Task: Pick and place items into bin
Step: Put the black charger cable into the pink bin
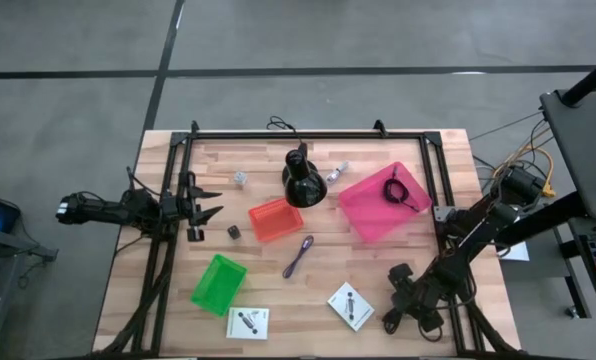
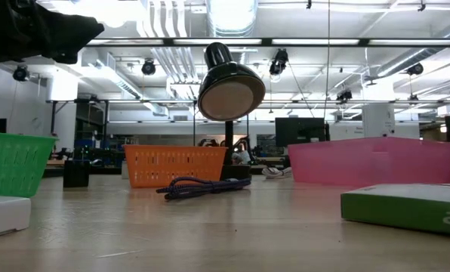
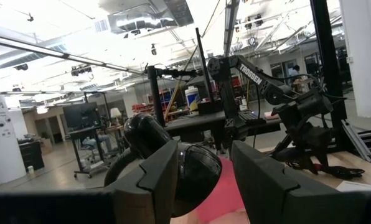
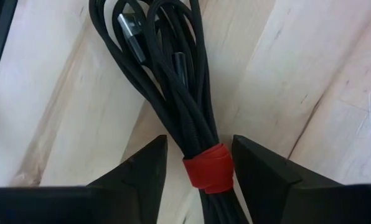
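Black coiled cable (image 4: 173, 93): a bundle of black strands, bound by a red band (image 4: 207, 167); metal-tipped plug ends show among the loops. Long axis runs straight out between the right gripper's fingers, with the looped end pointing away from the wrist. It lies flat on the wooden table (image 1: 308, 300), near the front right corner.

Right gripper (image 1: 410, 310): lowered over the cable at the table's front right. The fingers (image 4: 136, 177) straddle the bundle at the red band, one on each side, at a moderate width with bare wood showing between each finger and the cable; no contact is seen.

Left gripper (image 1: 206, 205): held at the table's left edge, fingers (image 3: 151, 180) parted and holding nothing.

Other items:
- Second black cable (image 1: 403, 193), inside the pink bin (image 1: 373, 215).
- Thin purple cord (image 1: 300, 256), lying loose at mid-table, long axis diagonal.
- Two white cards (image 1: 350, 305) with black print, flat near the front edge.
- Small dark cube (image 1: 234, 231), beside the orange bin (image 1: 275, 218).
- Green bin (image 1: 218, 284), front left.
- Small silvery bits (image 1: 240, 178) toward the back.
- Black lamp (image 1: 302, 178), standing at the centre back.
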You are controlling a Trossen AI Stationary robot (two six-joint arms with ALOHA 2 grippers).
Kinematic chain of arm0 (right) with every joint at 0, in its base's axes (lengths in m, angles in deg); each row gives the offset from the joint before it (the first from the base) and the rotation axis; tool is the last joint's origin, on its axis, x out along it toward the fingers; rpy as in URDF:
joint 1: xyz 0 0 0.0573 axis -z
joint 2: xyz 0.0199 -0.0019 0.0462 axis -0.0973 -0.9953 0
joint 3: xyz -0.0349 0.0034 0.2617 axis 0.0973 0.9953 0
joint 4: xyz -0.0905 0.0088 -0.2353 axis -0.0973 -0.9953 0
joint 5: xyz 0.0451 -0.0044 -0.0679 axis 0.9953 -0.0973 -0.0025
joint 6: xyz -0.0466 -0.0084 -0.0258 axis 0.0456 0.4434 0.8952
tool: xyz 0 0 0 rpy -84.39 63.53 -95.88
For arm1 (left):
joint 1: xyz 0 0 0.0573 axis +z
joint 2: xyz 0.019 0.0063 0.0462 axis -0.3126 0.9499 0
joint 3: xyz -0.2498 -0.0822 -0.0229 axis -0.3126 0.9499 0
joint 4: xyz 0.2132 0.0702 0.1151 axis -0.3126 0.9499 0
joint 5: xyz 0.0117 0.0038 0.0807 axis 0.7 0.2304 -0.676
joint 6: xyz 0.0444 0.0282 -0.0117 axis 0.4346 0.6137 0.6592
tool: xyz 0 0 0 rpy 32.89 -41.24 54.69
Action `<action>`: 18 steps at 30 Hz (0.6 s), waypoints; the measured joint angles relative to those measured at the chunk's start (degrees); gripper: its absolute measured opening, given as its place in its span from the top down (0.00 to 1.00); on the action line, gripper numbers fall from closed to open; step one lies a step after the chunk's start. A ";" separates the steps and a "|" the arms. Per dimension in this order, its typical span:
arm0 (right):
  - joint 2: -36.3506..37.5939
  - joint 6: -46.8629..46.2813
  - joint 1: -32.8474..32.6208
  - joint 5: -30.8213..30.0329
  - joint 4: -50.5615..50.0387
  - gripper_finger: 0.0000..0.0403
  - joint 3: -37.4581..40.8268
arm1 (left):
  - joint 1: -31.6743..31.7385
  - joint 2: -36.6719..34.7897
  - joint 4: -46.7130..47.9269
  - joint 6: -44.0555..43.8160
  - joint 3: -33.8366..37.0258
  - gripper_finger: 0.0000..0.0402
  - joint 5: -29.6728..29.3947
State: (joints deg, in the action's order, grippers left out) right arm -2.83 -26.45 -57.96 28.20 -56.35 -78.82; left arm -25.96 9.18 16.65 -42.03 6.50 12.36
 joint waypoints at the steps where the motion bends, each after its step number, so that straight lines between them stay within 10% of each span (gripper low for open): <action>1: 0.00 0.00 0.00 -0.03 -0.03 0.60 0.00 | 0.01 0.00 0.00 0.00 0.00 0.66 0.00; 18: 0.07 -0.19 0.09 0.05 -0.20 0.87 0.04 | 0.01 0.00 -0.02 0.00 0.00 0.66 -0.01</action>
State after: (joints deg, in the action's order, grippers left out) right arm -2.76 -26.64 -57.87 28.25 -56.55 -78.78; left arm -25.95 9.18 16.62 -42.03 6.50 12.35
